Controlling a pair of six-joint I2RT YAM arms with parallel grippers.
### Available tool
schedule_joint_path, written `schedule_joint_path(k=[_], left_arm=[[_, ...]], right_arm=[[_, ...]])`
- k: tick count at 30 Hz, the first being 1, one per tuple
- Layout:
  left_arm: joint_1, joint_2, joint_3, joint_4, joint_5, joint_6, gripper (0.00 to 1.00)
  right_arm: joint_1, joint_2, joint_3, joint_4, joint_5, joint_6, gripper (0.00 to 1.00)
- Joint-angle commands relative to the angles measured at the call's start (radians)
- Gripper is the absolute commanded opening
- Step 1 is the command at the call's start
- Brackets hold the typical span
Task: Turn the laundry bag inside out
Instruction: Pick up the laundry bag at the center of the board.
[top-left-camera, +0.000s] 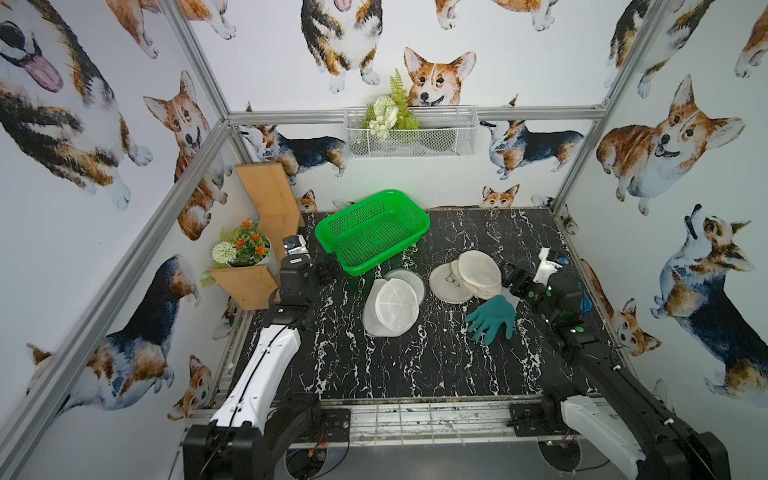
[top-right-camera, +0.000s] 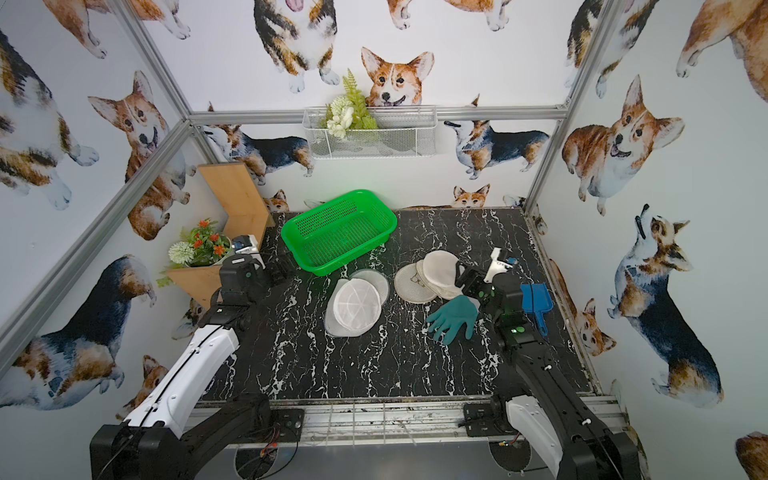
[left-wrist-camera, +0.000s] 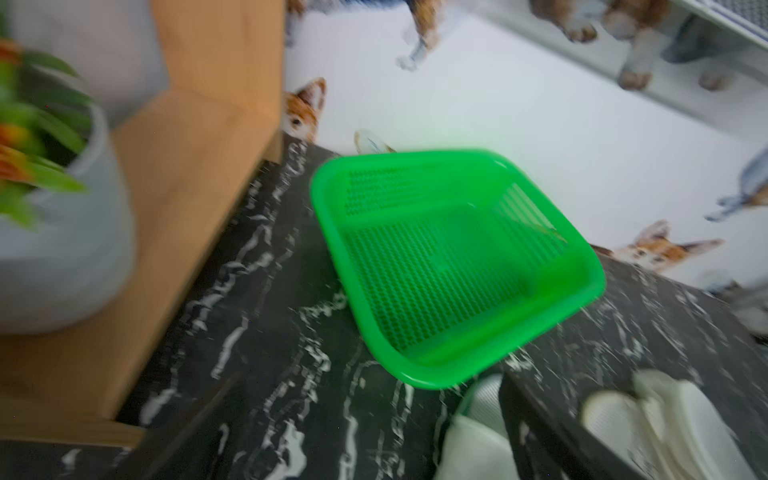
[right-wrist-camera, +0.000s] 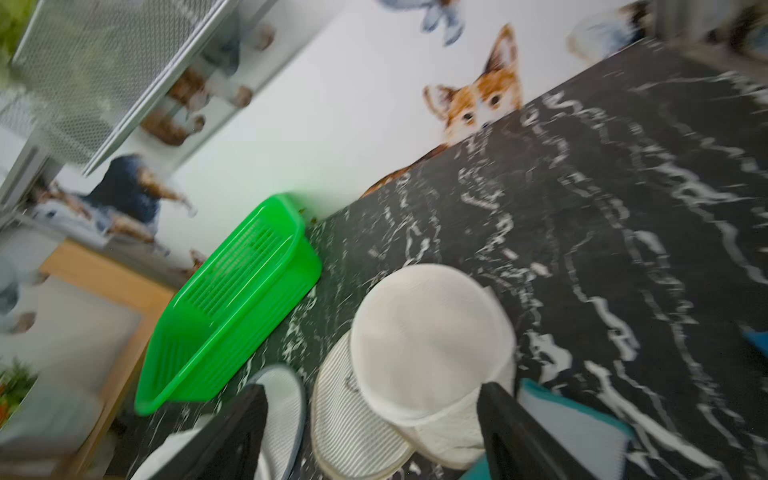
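Laundry bag (top-left-camera: 478, 274), the cream one, is lying right of centre on the table (top-left-camera: 415, 365), with the teal glove (top-left-camera: 492, 318) just beside it. I am hovering the right gripper (right-wrist-camera: 372, 390), jaws apart, well above the table, just off the bag's right side. The left gripper (top-left-camera: 322, 272) is hanging, also apart, by the green basket (top-left-camera: 374, 232). I am worrying that closing on the bag pinches both layers, or the glove cuff, so the mouth never opens. A second white bag (top-left-camera: 395, 307) is crowding the centre.

My top views look steeply down on the whole table (top-left-camera: 415, 374). Both wrist cameras sit low, close, sharing the green basket (left-wrist-camera: 436, 257).
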Motion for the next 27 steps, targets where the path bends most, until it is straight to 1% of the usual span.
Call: schedule_joint_path(k=[1, 4, 8, 10, 12, 13, 15, 17, 19, 23, 24, 27], left_arm=[[-0.079, 0.026, 0.031, -0.094, 0.155, -0.107, 1.00], [-0.167, 0.047, 0.036, -0.129, 0.202, -0.156, 1.00], [-0.269, 0.061, 0.017, -0.188, 0.186, -0.191, 1.00], [-0.291, 0.082, -0.002, -0.184, 0.188, -0.197, 1.00], [-0.295, 0.122, -0.003, -0.173, 0.222, -0.197, 1.00], [-0.295, 0.153, -0.002, -0.175, 0.243, -0.189, 0.98], [-0.295, 0.212, 0.022, -0.192, 0.267, -0.170, 0.88], [-0.295, 0.270, 0.052, -0.212, 0.306, -0.161, 0.73], [-0.297, 0.305, 0.067, -0.214, 0.345, -0.166, 0.61], [-0.302, 0.330, 0.065, -0.181, 0.410, -0.200, 0.32], [-0.305, 0.328, 0.063, -0.173, 0.417, -0.211, 0.28], [-0.323, 0.304, 0.063, -0.155, 0.420, -0.257, 0.23]], right_arm=[[0.126, 0.079, 0.061, -0.018, -0.045, -0.050, 0.85], [0.226, 0.176, 0.116, 0.014, -0.054, -0.091, 0.85], [0.298, 0.280, 0.162, 0.025, -0.089, -0.125, 0.85], [0.321, 0.304, 0.163, 0.040, -0.086, -0.139, 0.85], [0.335, 0.315, 0.161, 0.050, -0.083, -0.145, 0.85], [0.340, 0.317, 0.161, 0.049, -0.077, -0.142, 0.85], [0.341, 0.315, 0.163, 0.041, -0.063, -0.126, 0.83], [0.342, 0.303, 0.161, 0.027, -0.055, -0.119, 0.81], [0.344, 0.283, 0.151, 0.019, -0.044, -0.113, 0.79], [0.350, 0.232, 0.119, 0.023, -0.033, -0.125, 0.72], [0.351, 0.224, 0.113, 0.023, -0.035, -0.136, 0.71], [0.372, 0.180, 0.110, 0.015, -0.039, -0.200, 0.68]])
